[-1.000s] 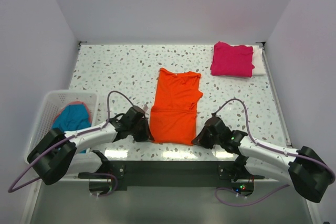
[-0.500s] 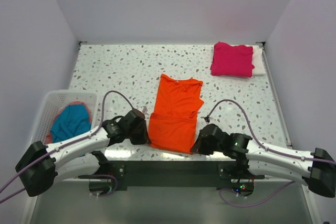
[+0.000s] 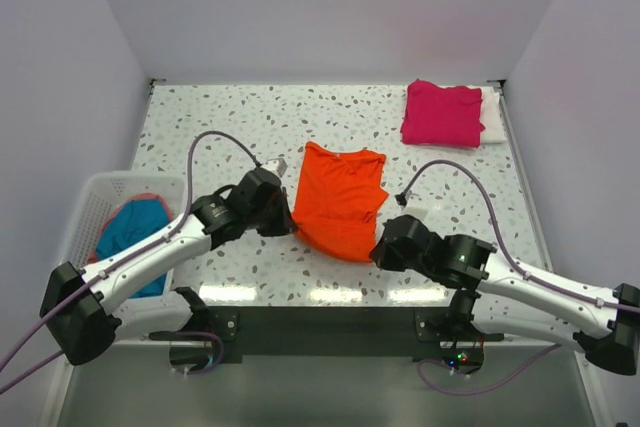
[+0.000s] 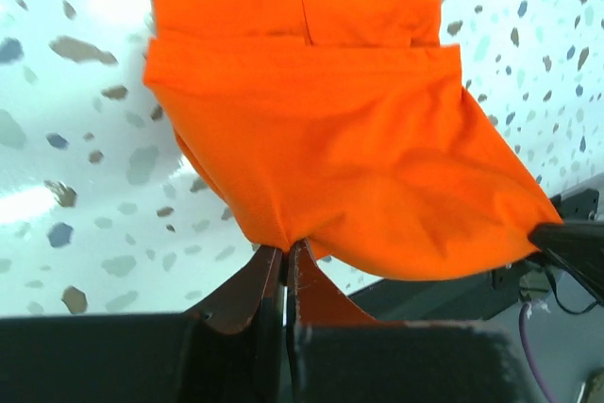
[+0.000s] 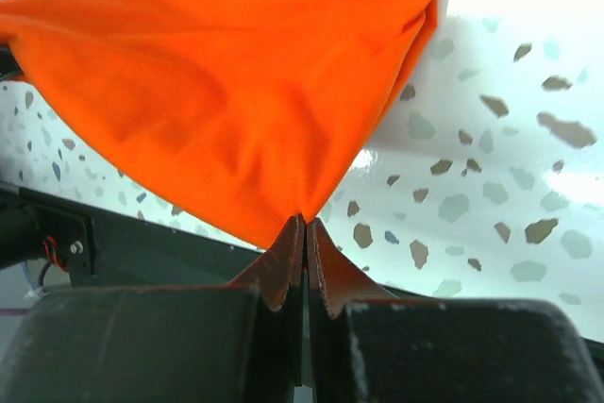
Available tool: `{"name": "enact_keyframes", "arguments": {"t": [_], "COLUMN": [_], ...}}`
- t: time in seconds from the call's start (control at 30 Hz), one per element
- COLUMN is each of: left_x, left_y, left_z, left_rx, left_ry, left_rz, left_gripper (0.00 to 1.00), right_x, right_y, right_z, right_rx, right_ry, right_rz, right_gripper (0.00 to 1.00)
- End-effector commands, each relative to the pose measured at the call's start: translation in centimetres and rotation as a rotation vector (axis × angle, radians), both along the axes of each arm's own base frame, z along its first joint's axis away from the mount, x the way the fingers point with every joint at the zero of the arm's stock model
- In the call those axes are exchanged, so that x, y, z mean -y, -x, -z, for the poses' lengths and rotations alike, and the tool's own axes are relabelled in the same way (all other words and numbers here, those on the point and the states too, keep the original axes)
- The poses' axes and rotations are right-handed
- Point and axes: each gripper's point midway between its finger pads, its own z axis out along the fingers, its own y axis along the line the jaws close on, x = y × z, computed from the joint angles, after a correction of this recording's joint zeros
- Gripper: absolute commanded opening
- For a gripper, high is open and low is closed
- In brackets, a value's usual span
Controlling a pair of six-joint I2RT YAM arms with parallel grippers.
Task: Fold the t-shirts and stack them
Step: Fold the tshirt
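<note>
Left hand (image 4: 285,250) & right hand (image 5: 305,222) each clenched on orange t-shirt (image 3: 340,197) near hem corners: carry both level twd table (image 3: 220,127) far edge, fold square.

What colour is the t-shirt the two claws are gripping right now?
Bright orange. The t-shirt shows best in the left wrist view.

We reach our left arm forward and inward from its base, the left gripper (image 3: 289,228) pinched tight on one near corner of the orange t-shirt (image 3: 340,197). Our right arm stretches low and inward, the right gripper (image 3: 377,250) clamped on the other near corner.
</note>
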Motion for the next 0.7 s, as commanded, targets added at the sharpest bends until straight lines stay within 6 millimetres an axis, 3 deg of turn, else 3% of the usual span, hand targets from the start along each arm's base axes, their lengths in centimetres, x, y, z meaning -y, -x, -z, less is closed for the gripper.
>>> {"name": "enact_keyframes", "arguments": {"t": [0.0, 0.03, 0.3, 0.5, 0.6, 0.63, 0.67], "left_x": [-0.4, -0.7, 1.2, 3.0, 3.1, 3.2, 3.3], "left_y": [-2.9, -4.1, -9.4, -13.9, -17.3, -18.2, -19.2], "left_z": [-2.3, -3.3, -5.2, -6.9, -8.0, -7.1, -7.0], "left_rx": [0.086, 0.111, 0.159, 0.199, 0.232, 0.214, 0.221], "left_ry": [-0.007, 0.003, 0.031, 0.070, 0.079, 0.070, 0.072], "left_rz": [0.004, -0.018, 0.013, -0.009, -0.046, -0.053, -0.061], "left_gripper": [0.00, 0.00, 0.00, 0.00, 0.00, 0.00, 0.00], "right_x": [1.4, 1.6, 0.9, 1.8, 2.5, 3.1, 3.2], "right_y": [-2.4, -3.3, -8.9, -14.6, -17.8, -19.4, -20.5], "right_z": [-2.4, -2.7, -3.8, -5.8, -6.4, -5.6, -6.1], "right_rx": [0.108, 0.112, 0.115, 0.155, 0.162, 0.143, 0.156], "right_ry": [0.098, 0.094, 0.092, 0.037, 0.005, 0.008, -0.003], "right_rz": [0.021, 0.043, 0.008, 0.060, 0.090, 0.115, 0.123], "right_gripper": [0.00, 0.00, 0.00, 0.00, 0.00, 0.00, 0.00]}}
